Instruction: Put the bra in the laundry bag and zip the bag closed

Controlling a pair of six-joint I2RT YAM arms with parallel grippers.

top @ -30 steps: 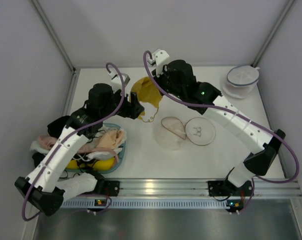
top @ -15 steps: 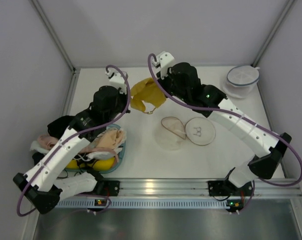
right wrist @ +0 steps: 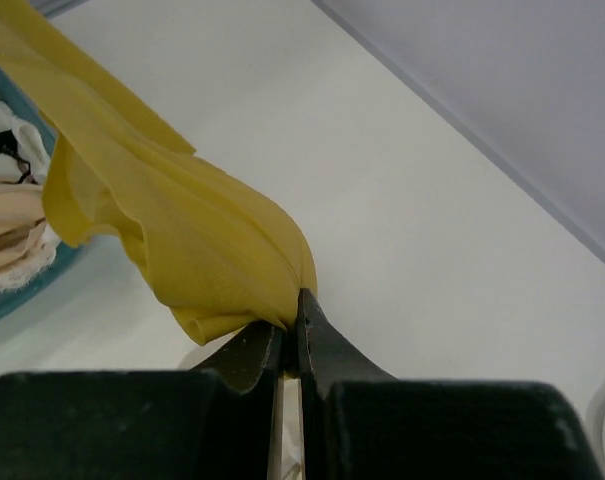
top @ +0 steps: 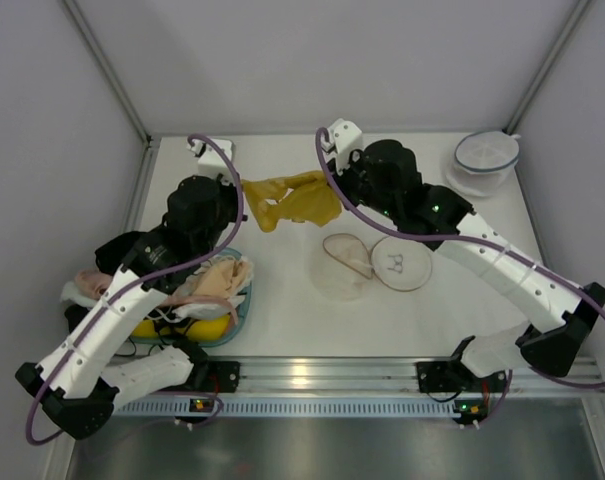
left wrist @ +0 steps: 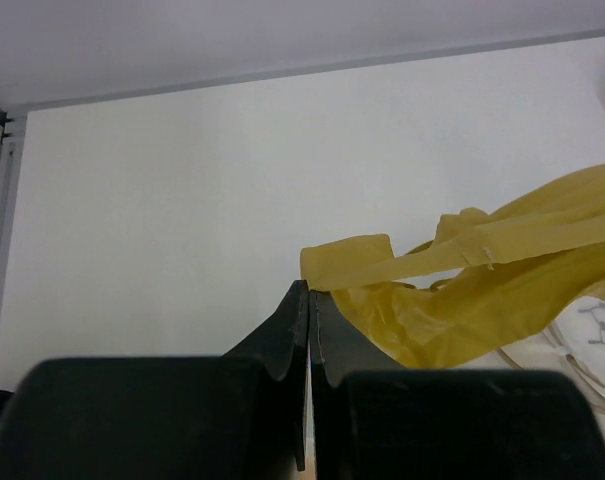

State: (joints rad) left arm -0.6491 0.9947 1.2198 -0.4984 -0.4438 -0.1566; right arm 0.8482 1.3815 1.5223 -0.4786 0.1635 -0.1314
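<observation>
Counted on the table (top: 282, 320): one bra (top: 292, 198). Two round mesh bags: one tan-rimmed bag (top: 402, 262), lying open in two halves, and one blue-rimmed bag (top: 487, 155). One teal basket (top: 244, 305), heaped with garments (top: 217, 280) too tangled to number, with peach, white and black fabric showing. Two arms, left arm (top: 122, 290) and right arm (top: 502, 262), one gripper apiece: left gripper (top: 247, 198), right gripper (top: 334, 200).

Overhead downward; both wrists close, sharing bra (top: 292, 200).
</observation>
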